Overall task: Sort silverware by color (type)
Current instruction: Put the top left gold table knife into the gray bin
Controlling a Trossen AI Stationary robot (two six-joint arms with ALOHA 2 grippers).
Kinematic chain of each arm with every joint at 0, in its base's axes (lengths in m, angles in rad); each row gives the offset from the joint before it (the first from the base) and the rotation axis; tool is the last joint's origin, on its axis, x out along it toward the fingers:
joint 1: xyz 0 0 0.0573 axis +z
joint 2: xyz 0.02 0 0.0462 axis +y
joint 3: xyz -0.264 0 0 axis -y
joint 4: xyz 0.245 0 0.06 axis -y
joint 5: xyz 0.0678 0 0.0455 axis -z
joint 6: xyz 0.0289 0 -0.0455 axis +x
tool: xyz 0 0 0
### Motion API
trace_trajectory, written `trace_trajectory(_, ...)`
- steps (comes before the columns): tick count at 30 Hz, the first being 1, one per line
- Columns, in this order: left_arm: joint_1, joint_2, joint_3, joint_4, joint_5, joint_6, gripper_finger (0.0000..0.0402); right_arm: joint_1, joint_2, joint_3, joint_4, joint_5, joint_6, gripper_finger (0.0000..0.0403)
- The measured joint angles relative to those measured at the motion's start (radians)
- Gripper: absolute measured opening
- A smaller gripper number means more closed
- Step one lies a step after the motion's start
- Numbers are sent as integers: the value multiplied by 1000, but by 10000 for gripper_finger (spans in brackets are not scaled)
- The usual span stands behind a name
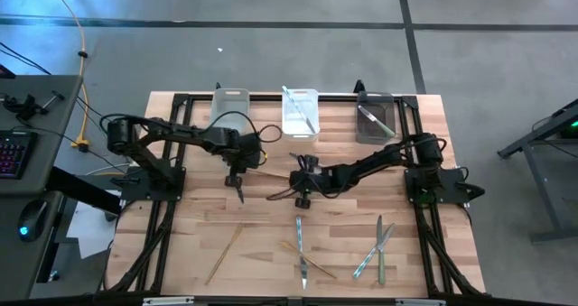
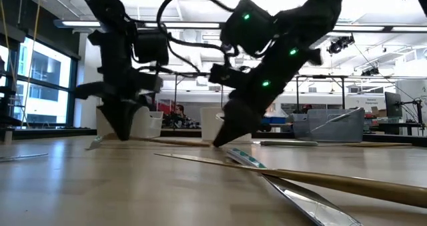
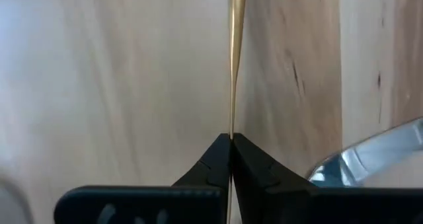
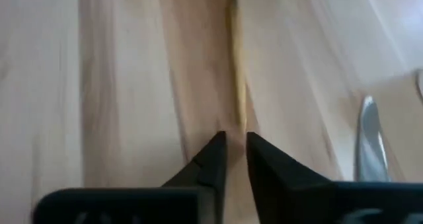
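Silverware: gold piece pinched in left gripper; only wrist view shows right gripper slightly parted

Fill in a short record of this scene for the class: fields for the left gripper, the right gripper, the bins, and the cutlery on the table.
left gripper: shut on a gold piece, table centre
right gripper: slightly open, at the same gold piece, not gripping it
bins: clear bin, apparently empty; white bin with pale pieces; grey bin with a silver piece
loose cutlery: scattered along the near side of the table
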Motion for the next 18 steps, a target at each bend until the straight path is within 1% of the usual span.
trace_trajectory(2, 1, -37, 5, 5, -4, -20, 1, 17, -27, -2, -24, 3, -2, 76)
trace_trajectory(5, 11, -106, 4, -23, -7, -53, 1, 41, -82, 0, -52, 48, -1, 100)
trace_trajectory(10, 45, -259, 5, -43, -28, -148, 0, 72, -128, 0, -98, 150, -1, 112)
trace_trajectory(14, 100, -400, 6, -51, -109, -246, 0, 84, -143, 2, -102, 157, 0, 112)
trace_trajectory(18, 194, -524, 6, -55, -219, -337, 0, 82, -142, 2, -102, 163, 0, 113)
